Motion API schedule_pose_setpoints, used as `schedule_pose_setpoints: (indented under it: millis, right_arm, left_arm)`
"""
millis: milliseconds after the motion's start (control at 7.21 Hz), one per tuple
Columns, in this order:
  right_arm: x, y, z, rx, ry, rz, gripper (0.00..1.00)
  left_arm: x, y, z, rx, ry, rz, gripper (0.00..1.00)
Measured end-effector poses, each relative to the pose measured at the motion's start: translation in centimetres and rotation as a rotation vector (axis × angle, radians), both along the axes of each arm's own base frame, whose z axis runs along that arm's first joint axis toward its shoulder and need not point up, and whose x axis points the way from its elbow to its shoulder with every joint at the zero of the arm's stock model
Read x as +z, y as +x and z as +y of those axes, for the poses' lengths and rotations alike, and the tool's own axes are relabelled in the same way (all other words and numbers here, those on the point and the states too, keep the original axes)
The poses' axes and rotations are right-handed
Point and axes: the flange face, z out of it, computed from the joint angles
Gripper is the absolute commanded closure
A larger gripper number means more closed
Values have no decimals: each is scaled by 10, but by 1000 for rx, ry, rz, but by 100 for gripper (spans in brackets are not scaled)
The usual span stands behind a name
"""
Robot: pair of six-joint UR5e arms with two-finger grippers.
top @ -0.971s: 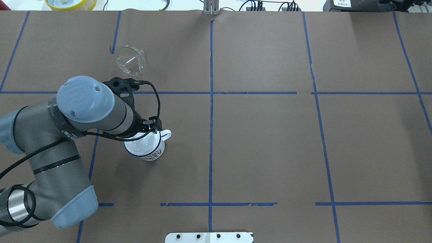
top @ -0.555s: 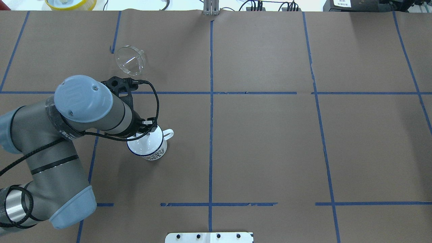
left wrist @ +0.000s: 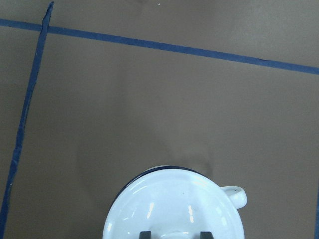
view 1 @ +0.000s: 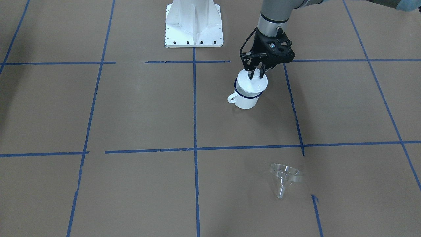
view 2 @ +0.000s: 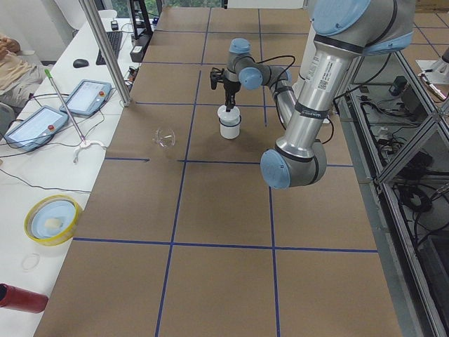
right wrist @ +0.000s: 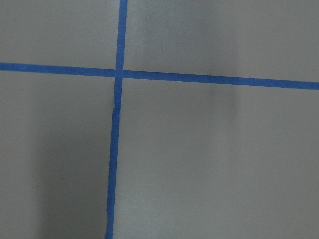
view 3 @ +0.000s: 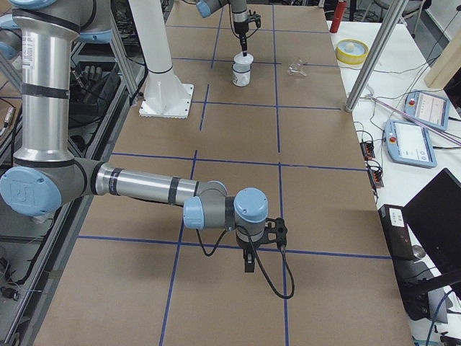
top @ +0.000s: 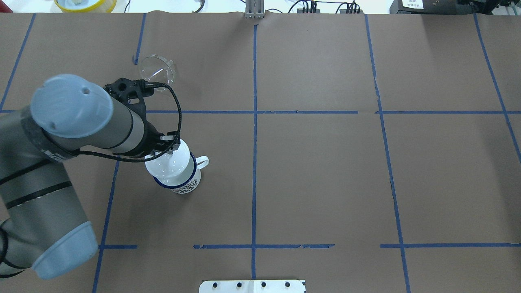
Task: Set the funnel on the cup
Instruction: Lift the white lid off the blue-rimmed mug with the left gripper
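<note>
My left gripper [view 1: 257, 76] is shut on the knob of a round white lid [view 1: 252, 84] and holds it just above the cup [view 1: 245, 101], a white enamel mug with a dark blue rim. The lid [top: 169, 162] sits off-centre over the cup [top: 184, 185] and hides most of its opening. In the left wrist view the lid [left wrist: 172, 204] fills the bottom, with the cup's handle [left wrist: 237, 196] to its right. The clear funnel [top: 156, 71] lies on its side on the table [view 1: 285, 176], well apart from the cup. My right gripper [view 3: 248, 263] hangs over bare table; I cannot tell its state.
The white robot base plate [view 1: 194, 29] stands near the cup on the robot's side. A yellow bowl [top: 85, 4] sits beyond the table's far edge. Blue tape lines divide the brown table [top: 325, 175] into squares.
My left arm has risen with the lid, lifting it off the cup. The cup shifted slightly to the right. The funnel has not moved.
</note>
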Motion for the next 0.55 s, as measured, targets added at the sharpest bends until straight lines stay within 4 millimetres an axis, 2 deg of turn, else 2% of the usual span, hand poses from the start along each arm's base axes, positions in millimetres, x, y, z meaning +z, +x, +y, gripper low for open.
schedule_pose_setpoints:
  millis: [139, 277, 416, 555]
  right_arm:
    - [0, 0, 0, 0, 0, 0, 0]
    - [0, 0, 0, 0, 0, 0, 0]
    - [0, 0, 0, 0, 0, 0, 0]
    - [0, 0, 0, 0, 0, 0, 0]
  left_arm:
    - [-8, -32, 12, 20, 47, 5, 100]
    - [-1, -63, 29, 39, 78, -2, 100]
    - [13, -85, 43, 55, 91, -20, 100]
    - [32, -94, 52, 70, 89, -40, 100]
